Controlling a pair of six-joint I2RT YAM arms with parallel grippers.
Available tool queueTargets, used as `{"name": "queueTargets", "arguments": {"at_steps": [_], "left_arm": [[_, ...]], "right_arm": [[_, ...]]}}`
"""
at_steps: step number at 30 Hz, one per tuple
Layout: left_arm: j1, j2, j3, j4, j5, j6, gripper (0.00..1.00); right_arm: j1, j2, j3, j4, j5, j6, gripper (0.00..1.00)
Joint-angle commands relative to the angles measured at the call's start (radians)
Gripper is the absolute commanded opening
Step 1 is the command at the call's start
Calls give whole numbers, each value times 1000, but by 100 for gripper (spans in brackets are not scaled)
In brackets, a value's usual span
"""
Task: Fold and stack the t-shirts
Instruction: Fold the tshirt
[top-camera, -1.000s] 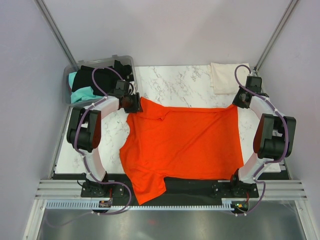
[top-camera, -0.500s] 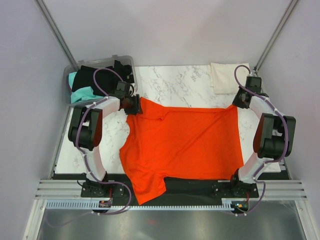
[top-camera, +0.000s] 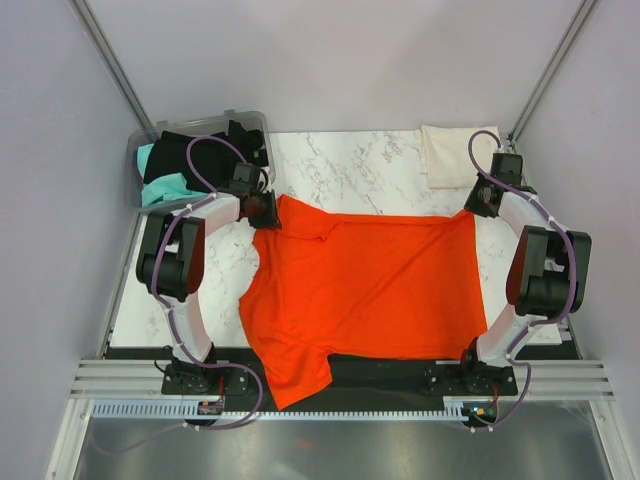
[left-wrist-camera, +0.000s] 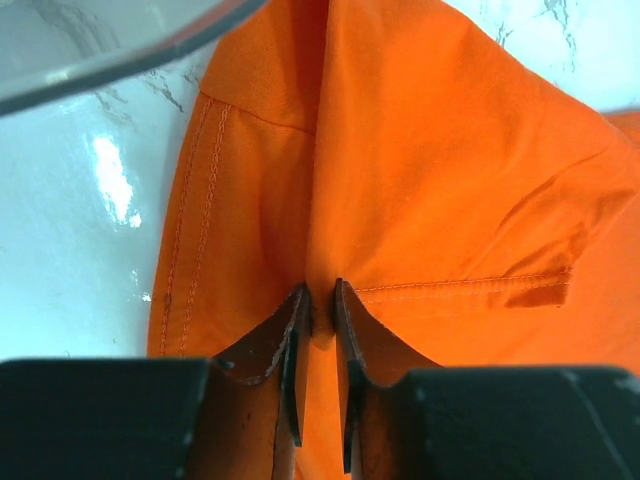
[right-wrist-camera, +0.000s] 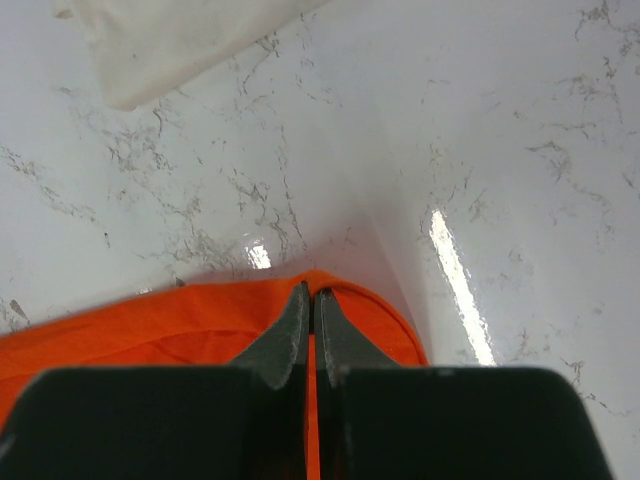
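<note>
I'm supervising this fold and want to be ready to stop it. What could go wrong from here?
1. The left gripper pinches only a thin ridge of the orange t-shirt near its corner; it may slip out under a pull.
2. The clear bin sits close beside that gripper; a swing could knock it.
3. The shirt's near sleeve lies over the black base plate, so it might drag or snag.

The top view looks down over the whole tabletop (top-camera: 350, 165). Each wrist view looks closely at the orange-red t-shirt (top-camera: 370, 290), which all three share.
</note>
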Motion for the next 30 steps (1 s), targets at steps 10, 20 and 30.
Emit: {"name": "queueTargets", "arguments": {"at_steps": [10, 20, 30], "left_arm": [[3, -65, 30, -11, -6, 14, 35], [3, -54, 36, -14, -5, 4, 21], [5, -97, 62, -64, 49, -59, 2]], "right_arm": [[1, 15, 25, 14, -16, -14, 0], [1, 20, 25, 17, -19, -11, 0], [0, 23, 33, 14, -4, -2, 0]]}}
